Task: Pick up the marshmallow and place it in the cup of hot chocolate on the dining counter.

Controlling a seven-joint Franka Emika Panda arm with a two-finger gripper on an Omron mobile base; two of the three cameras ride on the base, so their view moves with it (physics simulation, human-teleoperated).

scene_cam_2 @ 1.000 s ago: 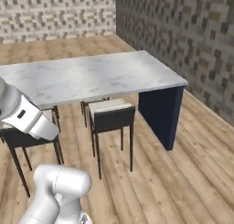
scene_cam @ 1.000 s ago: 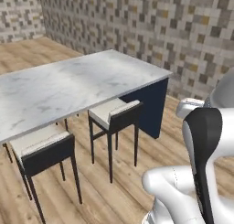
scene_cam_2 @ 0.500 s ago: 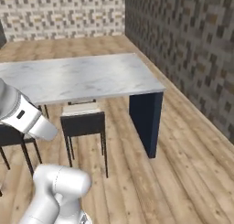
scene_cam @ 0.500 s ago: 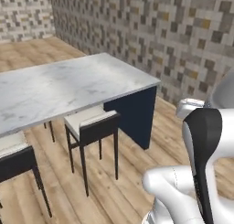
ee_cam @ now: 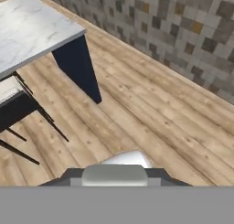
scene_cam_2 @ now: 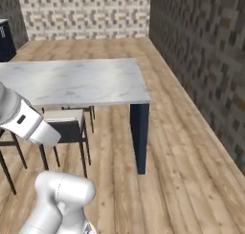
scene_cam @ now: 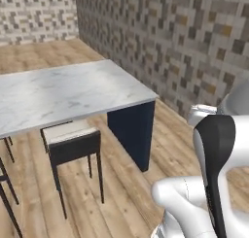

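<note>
The dining counter [scene_cam: 73, 91] fills the left half of the left base view, its marble top bare on the stretch in frame, with a dark-framed stool [scene_cam: 73, 140] tucked under its near edge; in the right base view the same slab [scene_cam_2: 72, 80] sits in the upper left, its navy end panel near the centre. In the hand view the counter's corner [ee_cam: 32, 31] lies at the upper left above plank floor, and the fingertips are not clear at the bottom. The gripper is closed, jaws together; whether the marshmallow is pinched between them cannot be told, and neither it nor the cup of hot chocolate is on the visible part of the slab. This looks like the travel stage. Next the base must bring the cup into frame, then the arm reaches over it
</note>
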